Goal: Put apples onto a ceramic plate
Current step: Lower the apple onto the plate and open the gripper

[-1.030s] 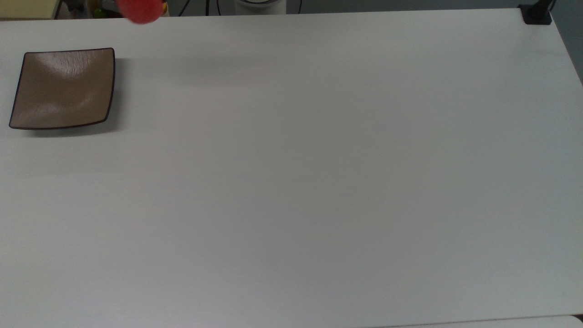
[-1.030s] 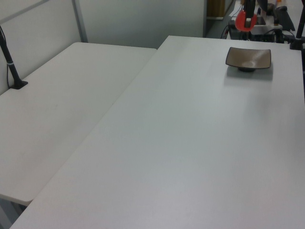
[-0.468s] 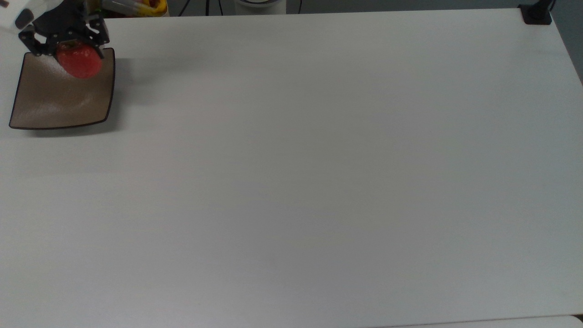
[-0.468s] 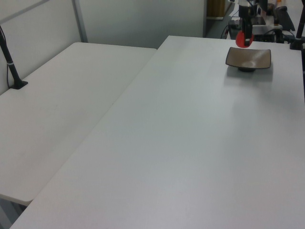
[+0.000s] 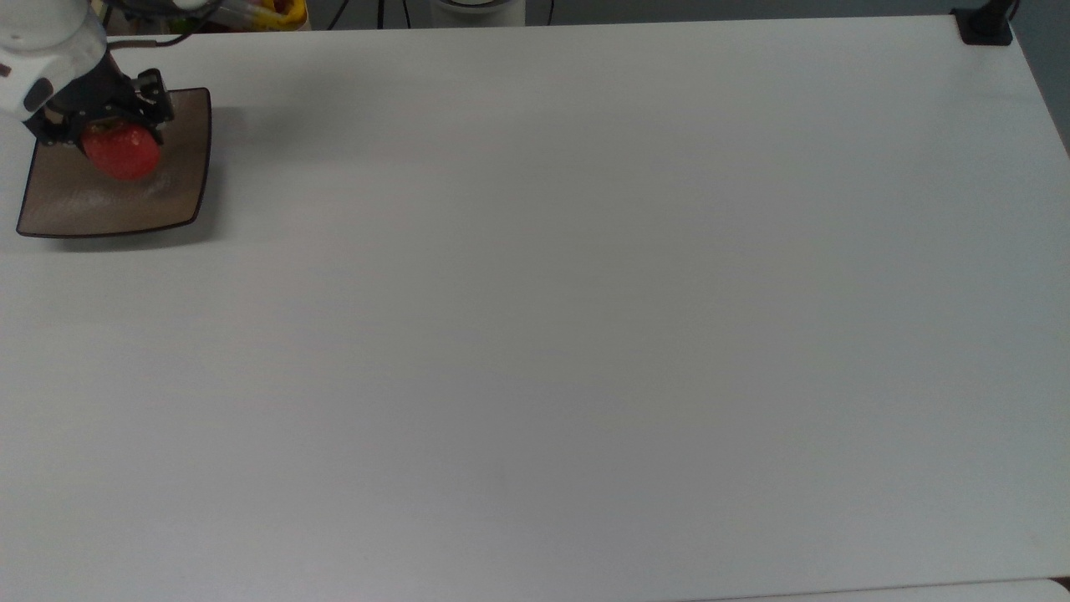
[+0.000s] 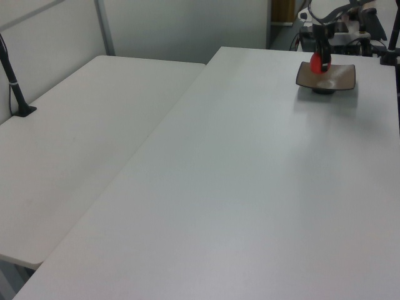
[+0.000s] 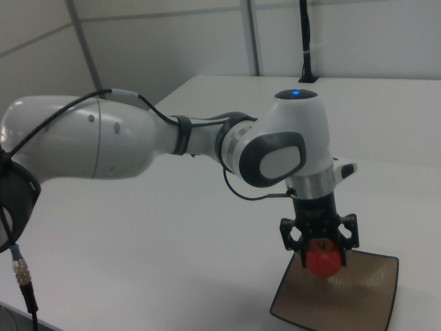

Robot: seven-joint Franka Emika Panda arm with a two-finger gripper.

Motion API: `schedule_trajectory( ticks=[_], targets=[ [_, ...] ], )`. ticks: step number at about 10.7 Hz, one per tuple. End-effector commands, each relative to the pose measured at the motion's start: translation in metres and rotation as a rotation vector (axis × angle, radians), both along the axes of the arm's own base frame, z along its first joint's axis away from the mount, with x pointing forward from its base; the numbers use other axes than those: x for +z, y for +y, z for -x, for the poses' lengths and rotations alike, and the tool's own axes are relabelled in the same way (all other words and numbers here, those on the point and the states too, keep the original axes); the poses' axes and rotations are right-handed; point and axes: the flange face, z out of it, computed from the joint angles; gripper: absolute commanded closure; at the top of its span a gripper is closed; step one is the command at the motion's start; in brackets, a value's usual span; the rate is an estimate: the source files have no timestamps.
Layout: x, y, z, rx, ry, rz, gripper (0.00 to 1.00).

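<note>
top view: placing step; jaws of the gripper (image 5: 117,138) clasp the apple (image 5: 122,152) over the ceramic plate (image 5: 180,184), at 10 o'clock on the table (image 5: 585,318). next: lower, release.
left view: apple (image 6: 319,63) just above plate (image 6: 340,76).
right view: small, round, red apple (image 7: 322,261); glossy square taupe plate (image 7: 372,296).

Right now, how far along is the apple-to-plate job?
Done: the apple is picked up and carried over the ceramic plate. In hand: the gripper is shut on the apple just above the plate's middle. Left: lower it, open the fingers and pull the arm clear.
</note>
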Motion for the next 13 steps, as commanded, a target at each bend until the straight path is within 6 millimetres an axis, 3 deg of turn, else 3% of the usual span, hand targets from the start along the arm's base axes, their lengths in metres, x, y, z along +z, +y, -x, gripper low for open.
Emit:
schedule_trajectory(
  ticks=[1, 3, 5, 6, 9, 10, 11, 13],
  targets=[
    [-0.026, -0.010, -0.004, 0.043, 0.037, 0.052, 0.47],
    [-0.037, -0.012, -0.004, 0.059, 0.070, 0.073, 0.45],
    [-0.046, -0.012, -0.005, 0.052, 0.079, 0.076, 0.05],
    [-0.046, -0.012, -0.005, 0.054, 0.079, 0.076, 0.00],
    [-0.039, -0.009, -0.005, 0.046, 0.071, 0.069, 0.00],
    [-0.030, -0.003, -0.007, 0.042, 0.058, 0.061, 0.00],
    [-0.009, 0.008, -0.009, 0.014, 0.018, 0.061, 0.00],
    [0.058, 0.036, -0.006, -0.095, -0.064, 0.049, 0.00]
  ],
)
